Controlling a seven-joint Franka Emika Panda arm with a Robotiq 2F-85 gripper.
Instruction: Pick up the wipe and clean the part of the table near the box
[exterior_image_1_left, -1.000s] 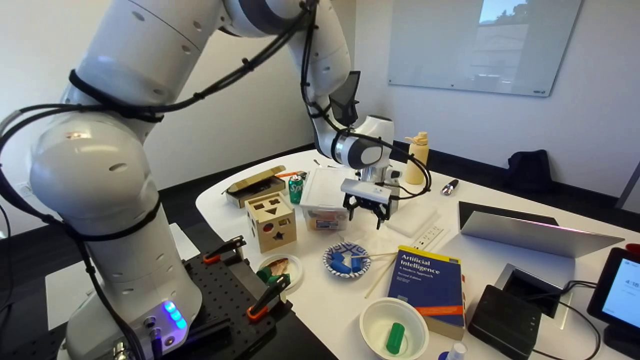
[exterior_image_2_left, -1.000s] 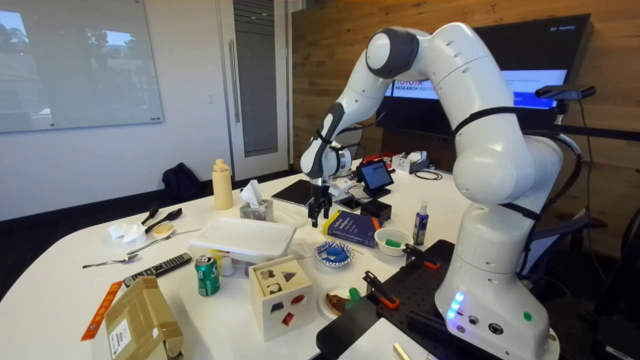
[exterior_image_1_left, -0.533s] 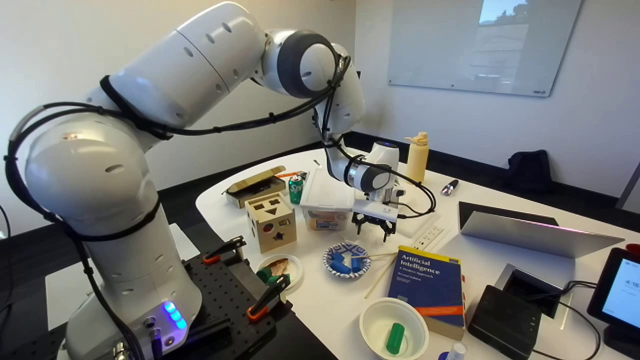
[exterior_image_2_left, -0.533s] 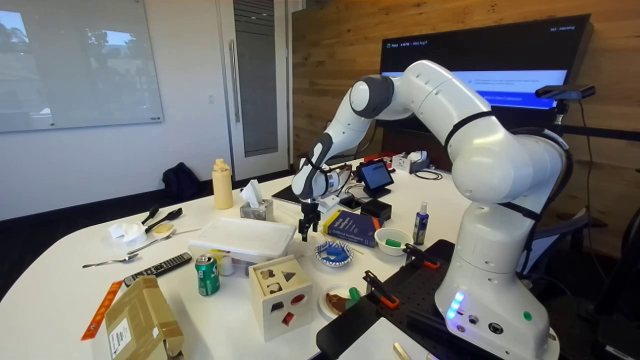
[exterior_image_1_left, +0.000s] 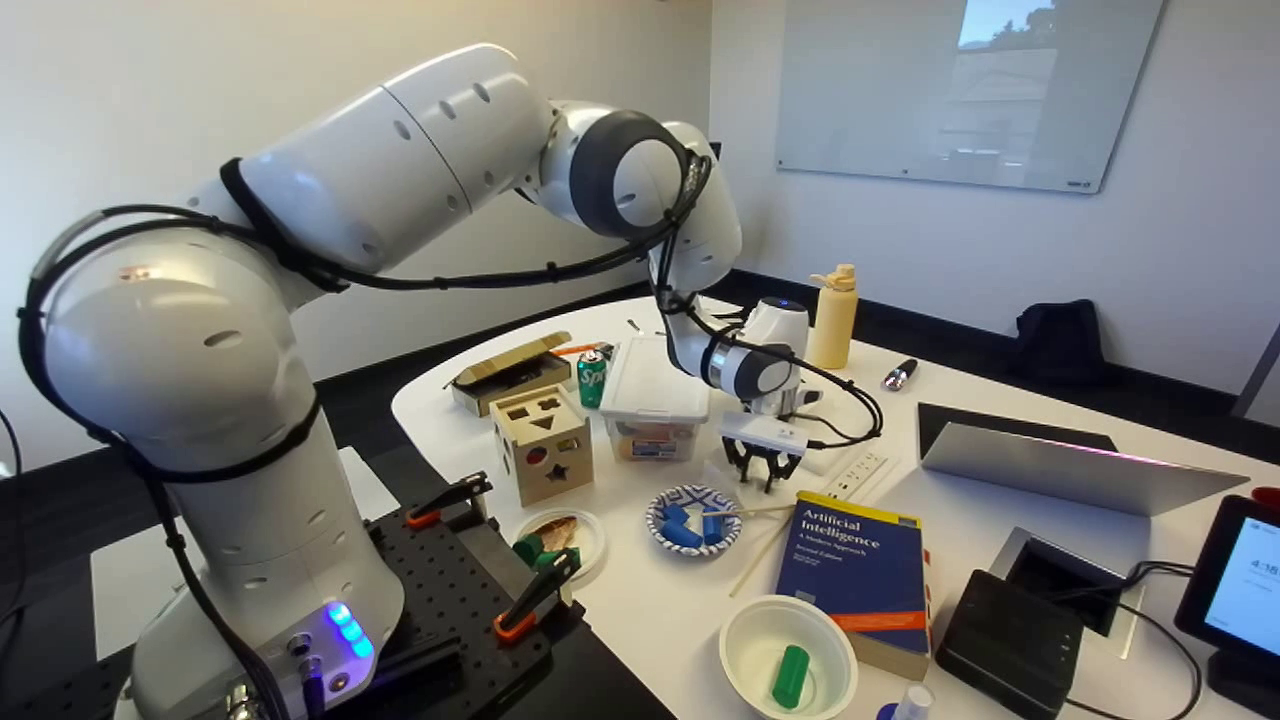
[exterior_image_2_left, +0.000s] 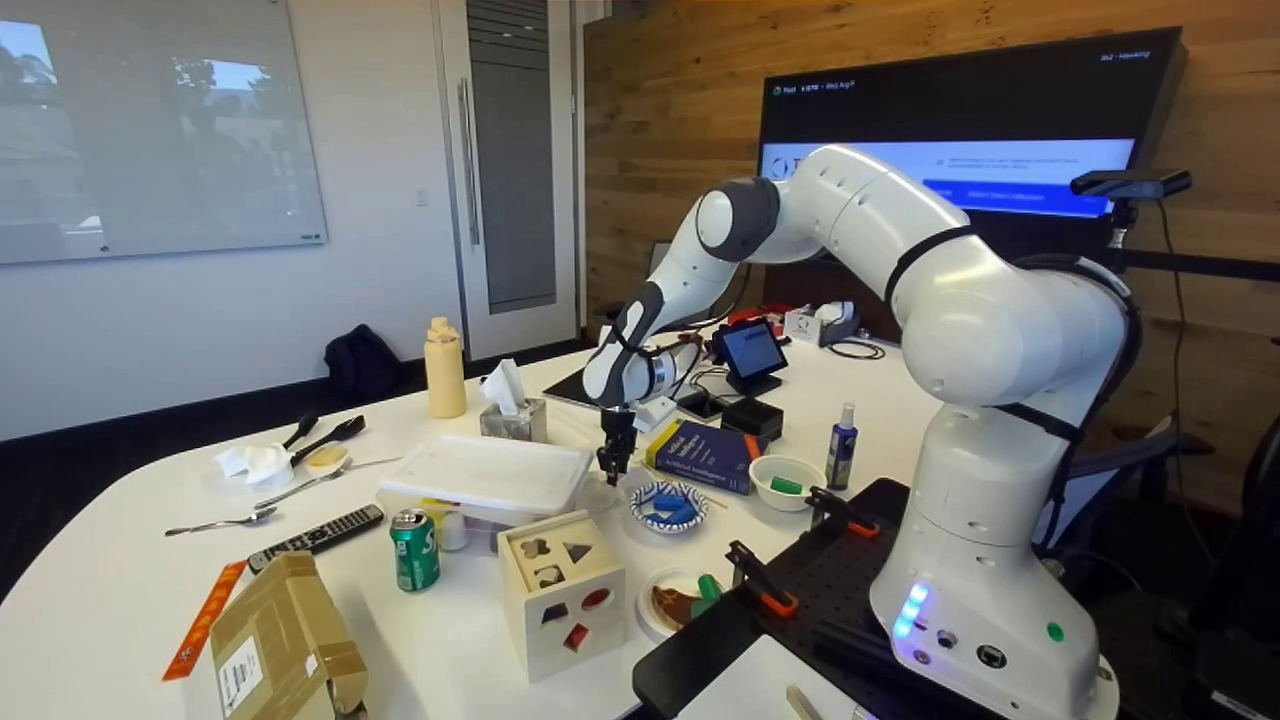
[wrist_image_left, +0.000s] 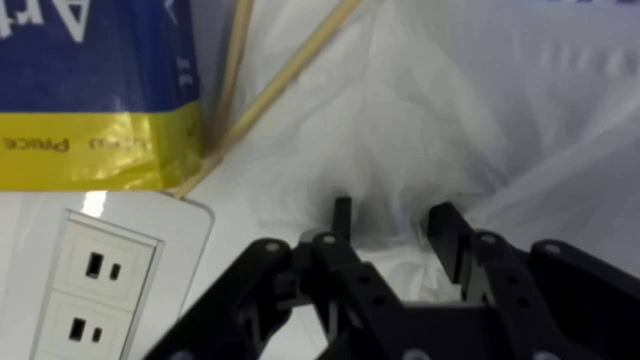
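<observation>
One white-topped table (exterior_image_1_left: 650, 600) awaits cleaning. On its far left in an exterior view stands a lidded plastic box (exterior_image_1_left: 650, 385), with a cardboard box (exterior_image_1_left: 515, 356) and, nearer, a wooden box (exterior_image_1_left: 555, 455) to its left; the plastic one, closest to the work, seems the likeliest box meant. A blue textbook (exterior_image_1_left: 855, 575) lies near, on the right. Between plastic box and textbook rests the wipe (wrist_image_left: 380, 115), a thin, crumpled white sheet spread on the table. It should prove light, limp and easily torn, so a gathered fold well inside, rather than its flat edge, looks the surest hold. Directly above, the gripper (wrist_image_left: 392, 212) points down into it. A patterned bowl (exterior_image_1_left: 690, 494) sits just beside the wipe, toward the near left, and two wooden sticks (wrist_image_left: 287, 69) lie by the textbook, one apparently crossing the wipe, where it could drag along. The fingers (wrist_image_left: 445, 232) stand partway apart, folds puckered between them; no firm pinch shows.
</observation>
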